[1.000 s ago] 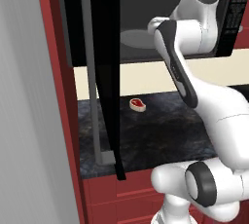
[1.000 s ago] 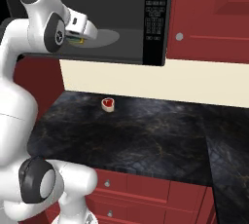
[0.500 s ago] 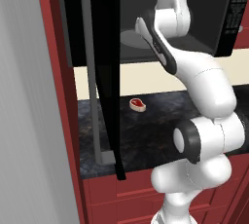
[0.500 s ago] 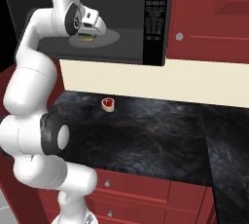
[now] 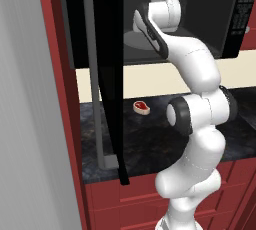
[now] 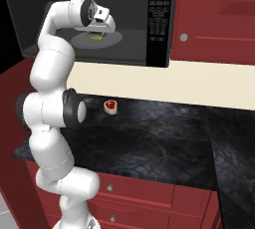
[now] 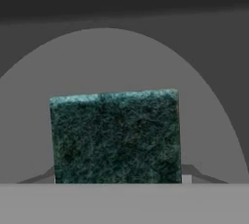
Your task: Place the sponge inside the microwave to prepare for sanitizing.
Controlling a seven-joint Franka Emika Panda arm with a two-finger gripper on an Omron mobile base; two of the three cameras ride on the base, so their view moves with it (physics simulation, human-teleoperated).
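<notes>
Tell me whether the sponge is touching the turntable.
Cannot tell. The hand view shows the sponge over the turntable, but its underside is hidden.

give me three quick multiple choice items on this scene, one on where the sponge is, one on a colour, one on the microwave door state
1. Where is the sponge?
A. on the counter beside the steak-shaped piece
B. over the round turntable inside the microwave
C. on the floor by the cabinets

2. What colour is the sponge face seen from the hand view?
A. dark green
B. bright red
C. white

3. How does the microwave door stand?
A. shut flat against the cavity
B. swung wide open
C. taken off and laid on the counter

Answers:
1 B, the right base view shows the sponge at the gripper above the grey disc inside the cavity.
2 A, the hand view shows a dark green fibrous face.
3 B, in the left base view the door stands edge-on, its handle toward the camera and the cavity exposed.
</notes>
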